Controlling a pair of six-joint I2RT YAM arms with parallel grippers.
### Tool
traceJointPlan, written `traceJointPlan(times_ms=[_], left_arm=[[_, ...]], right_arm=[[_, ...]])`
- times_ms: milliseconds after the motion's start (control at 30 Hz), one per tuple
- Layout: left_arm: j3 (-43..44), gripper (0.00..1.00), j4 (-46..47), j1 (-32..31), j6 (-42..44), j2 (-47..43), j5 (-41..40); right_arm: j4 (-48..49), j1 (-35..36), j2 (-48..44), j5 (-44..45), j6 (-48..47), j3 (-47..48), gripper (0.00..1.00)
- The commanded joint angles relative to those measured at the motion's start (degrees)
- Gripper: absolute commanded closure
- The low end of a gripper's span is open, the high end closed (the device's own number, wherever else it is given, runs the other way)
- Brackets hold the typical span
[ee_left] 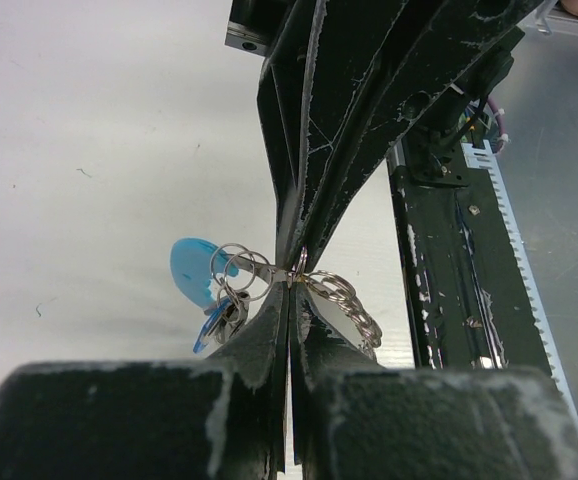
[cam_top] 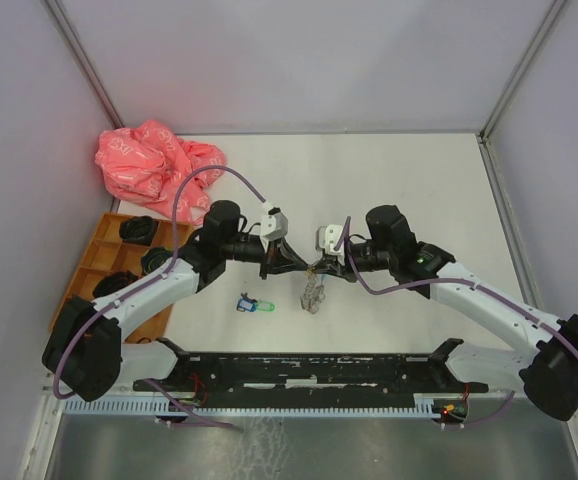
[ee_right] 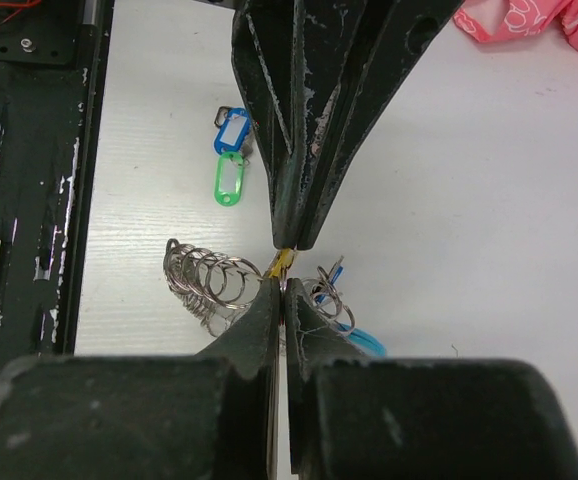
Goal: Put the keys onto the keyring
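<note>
Meets tip to tip above the middle of the table (cam_top: 419, 200), left gripper (ee_left: 291, 288) against right gripper (ee_right: 281, 288). Has both pairs of jaws pressed together, each pinching the keyring (cam_top: 314, 290) from its own side. Grips at a thin spot where a small yellowish bit shows between the two sets of tips, possibly a link or a tag edge, too small to make out. Dangles a coil of silver rings (ee_right: 207, 280) on one side of the pinch, and on the other a light-blue curved piece (ee_left: 191, 268) with a smaller cluster of rings.

Has two keys (ee_right: 231, 160) lying flat on the table, just left of the grippers in the overhead view and near the black base rail (cam_top: 299, 370). Carry a blue tag (ee_right: 231, 130) and a green tag (ee_right: 229, 182), set end to end.

Shows a pink plastic bag (cam_top: 154, 160) at the far left corner and an orange tray (cam_top: 104, 245) beside the left arm, both well apart from the keyring.
</note>
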Motion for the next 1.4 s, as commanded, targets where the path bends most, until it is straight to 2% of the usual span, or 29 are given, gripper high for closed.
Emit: traceJointPlan(times_ms=[0,233,633,767,967,1167,1367], left_arm=[[2.62,0.97,-0.01,-0.26,0.53,0.61,-0.69],[1.62,0.97,-0.83,-0.12,-1.79,1.68,-4.6],[-0.43,0.97,3.26,-0.37,-5.98,3.27,-2.34],[-0.83,0.97,3.3,-0.6,-6.21,3.7,-2.6],[-1.3,0.97,3.85,-1.34,-6.52,4.51,-2.72],[-2.6,0.97,7.35,-2.09,-8.45,4.29,-3.11],[-5.37,0.97,11.85,-2.1,-11.3,2.73,-7.67]], right_arm=[[0.76,0.3,-1.38,1.31,-0.71,2.53,0.99],[6.67,-0.69,-5.05,1.8,2.59,-0.77,0.99],[27.72,-3.36,-6.12,-3.83,12.81,-8.2,0.99],[31.86,-3.36,-5.62,-4.1,14.35,-9.15,0.99],[36.36,-3.37,-4.97,-3.93,15.62,-10.29,0.99],[46.55,-3.46,-3.55,-3.02,19.32,-13.27,0.99],[50.47,-3.96,-4.1,0.1,20.47,-15.37,0.99]])
